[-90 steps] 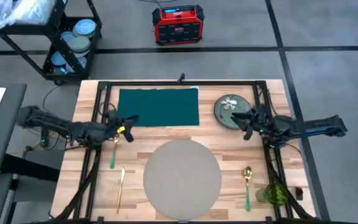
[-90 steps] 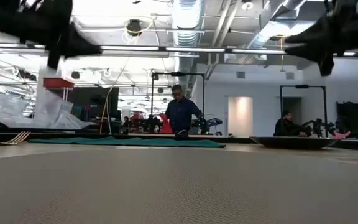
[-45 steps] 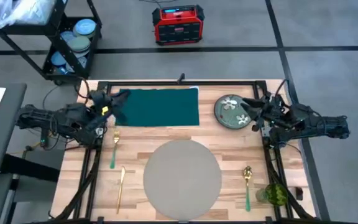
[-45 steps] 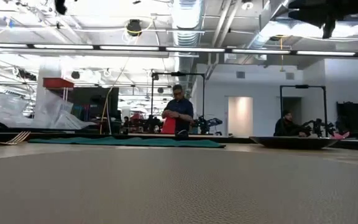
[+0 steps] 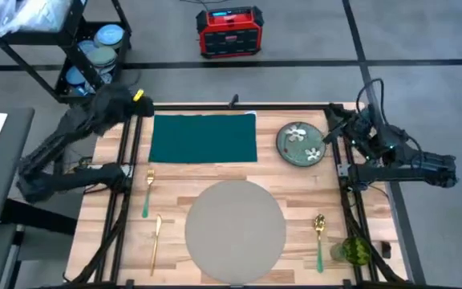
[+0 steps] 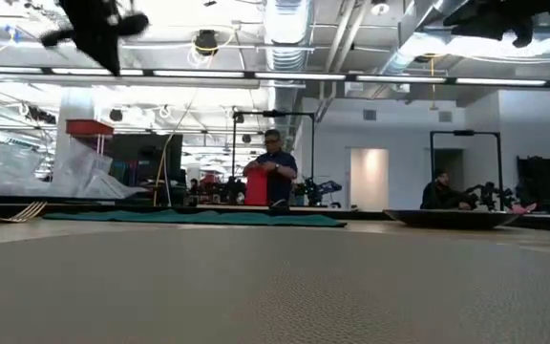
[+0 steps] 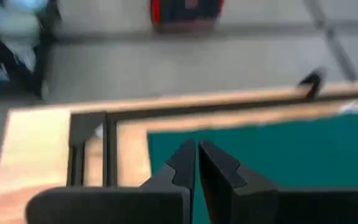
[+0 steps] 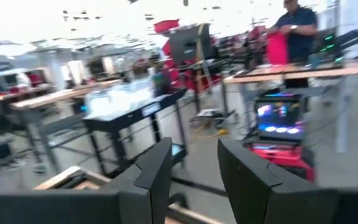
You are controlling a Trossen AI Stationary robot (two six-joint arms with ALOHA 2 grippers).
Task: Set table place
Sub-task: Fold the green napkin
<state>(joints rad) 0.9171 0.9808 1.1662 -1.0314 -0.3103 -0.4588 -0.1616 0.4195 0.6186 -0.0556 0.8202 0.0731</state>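
The place (image 5: 235,229), a flat round plain grey mat, lies bare at the bench's (image 5: 207,172) near edge, centred. Left gripper (image 7: 196,163): raised at the far-left corner, fingers clenched, empty. Right gripper (image 8: 193,163): raised at the right edge, fingers released.

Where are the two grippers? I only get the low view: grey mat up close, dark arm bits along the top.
Observer: The left gripper is raised at the far left corner of the light wooden plank table, beside the dark green rectangular napkin. The left wrist view shows its fingers shut, holding nothing.
Operator: Right one?
Observer: The right gripper is near the far right corner, next to the grey-green flowered plate. It is open and empty.
Operator: Anything on the mat?
Observer: No. The large round grey placemat is bare. The green-handled fork and gold knife lie to its left, the green-handled spoon to its right.
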